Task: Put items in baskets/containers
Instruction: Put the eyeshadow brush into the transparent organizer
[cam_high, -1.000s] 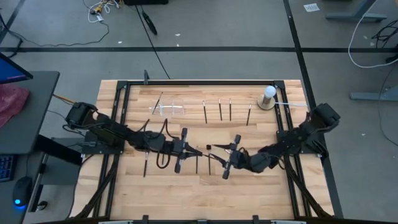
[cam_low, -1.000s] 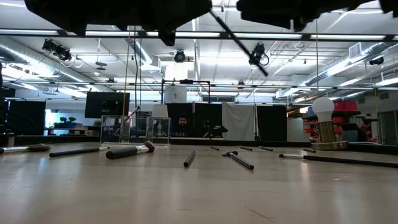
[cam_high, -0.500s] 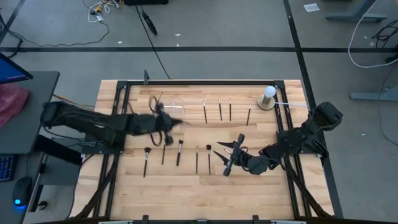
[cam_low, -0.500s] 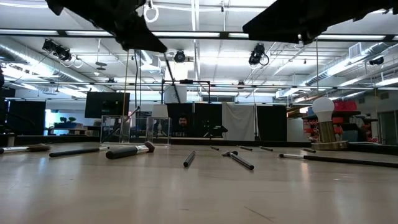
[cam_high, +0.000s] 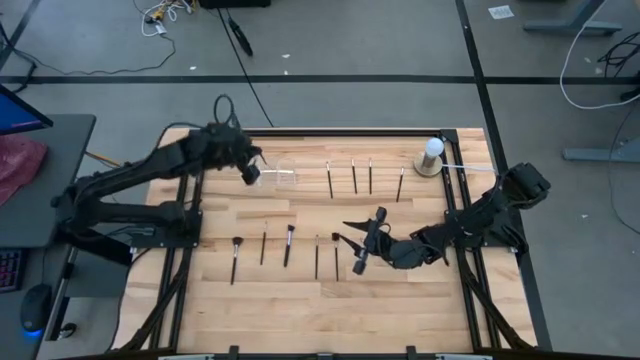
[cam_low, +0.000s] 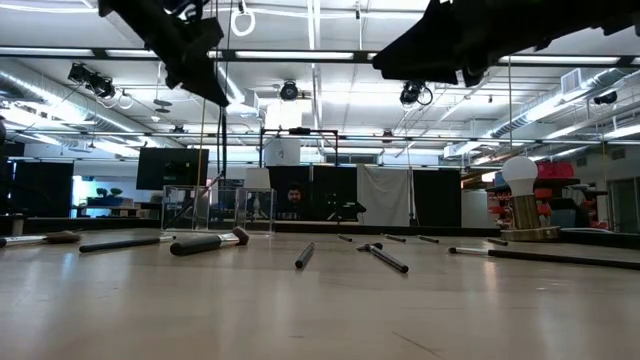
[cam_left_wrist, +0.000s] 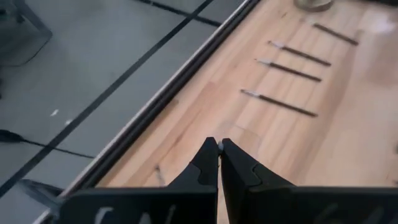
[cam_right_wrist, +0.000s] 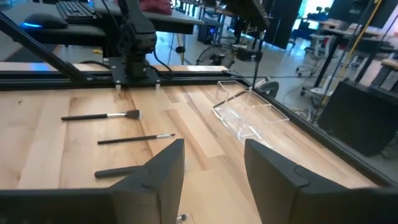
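Left hand: the left hand is raised over the far left part of the desk, right at the left end of the clear holder; its two fingers are pressed together on a thin brush.
Right hand: the right hand hangs above the middle of the desk, fingers spread apart and empty, just beside the right end of the near row of brushes.
Clear holder: a see-through box near the far edge, close to the desk's frame rail; in the right wrist view it lies flat on the wood. A brush leans inside it.
Near row of brushes: five brushes lie side by side on the wood between the two arms, each pointing toward the far edge, all outside the holder.
Far row of brushes: four more brushes lie in a line right of the holder, also on bare wood and apart from each other.
Lamp: a small white globe on a round base stands at the far right corner of the desk.
Desk: pale wooden planks inside a dark metal frame.
Room: a person shows far behind the desk in the low view.
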